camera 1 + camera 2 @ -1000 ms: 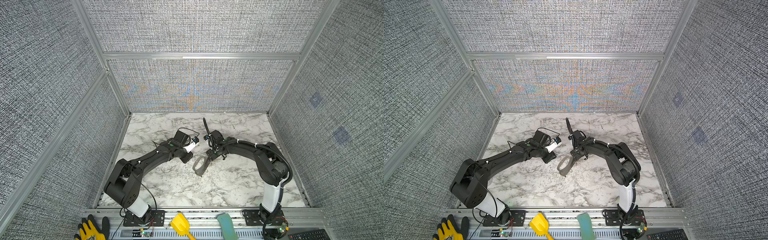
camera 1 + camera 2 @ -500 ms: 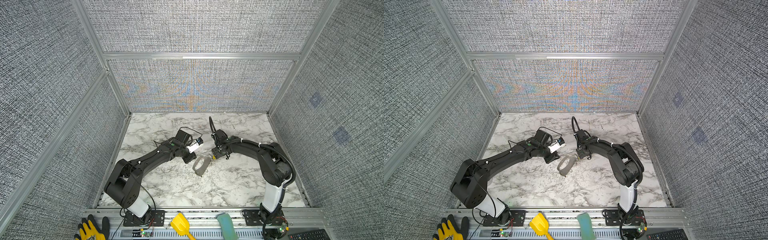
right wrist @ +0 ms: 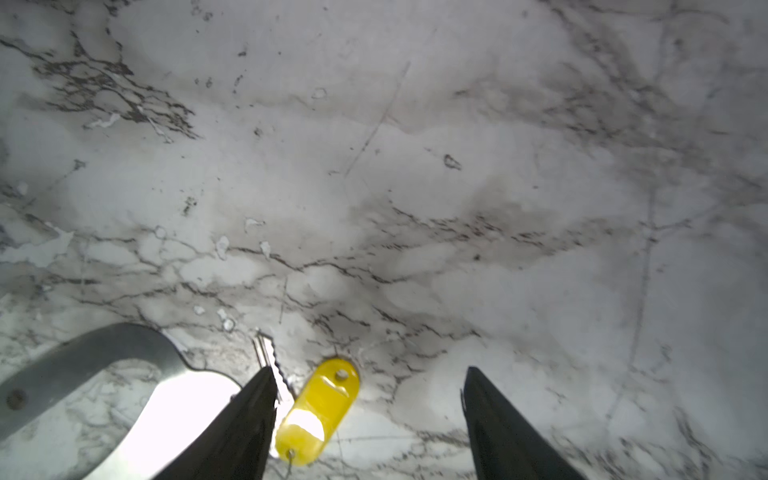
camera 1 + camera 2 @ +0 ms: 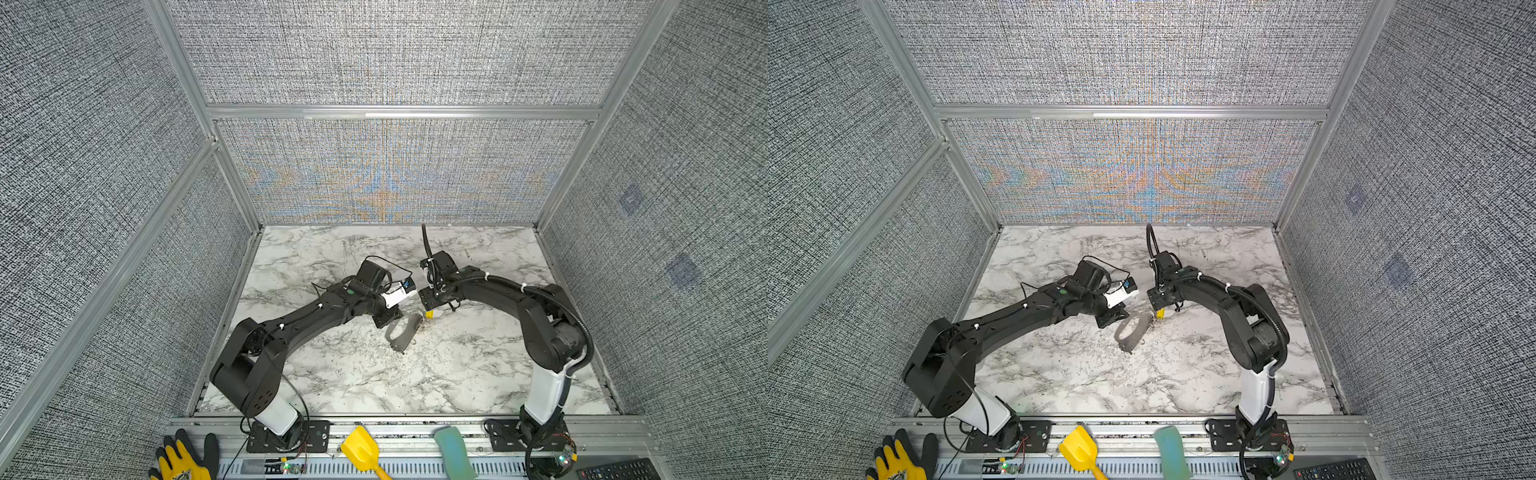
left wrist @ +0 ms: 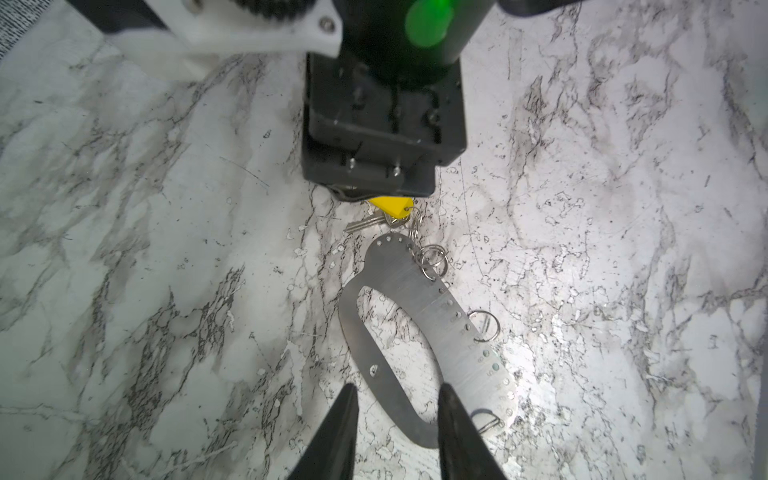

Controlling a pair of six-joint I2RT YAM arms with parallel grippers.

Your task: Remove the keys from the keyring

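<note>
Marble tabletop (image 4: 415, 374) bears the keyring (image 5: 449, 324), with a yellow-tagged key (image 5: 363, 224) lying just beside.

Grey keyring plate (image 5: 457, 345) lies flat on the marble worktop (image 5: 166, 291), split rings (image 5: 432, 259) along its holed edge. A small key (image 5: 365, 223) with yellow tag (image 5: 390, 205) lies at its narrow end, ring-linked.

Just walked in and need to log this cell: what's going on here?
Two arms work on a grey keyring plate lying on the marble table. The left gripper sits over one end, jaws parted. The right gripper, jaws wide, straddles the yellow tag of a key linked to the plate by small rings; that key is not off yet.
</note>
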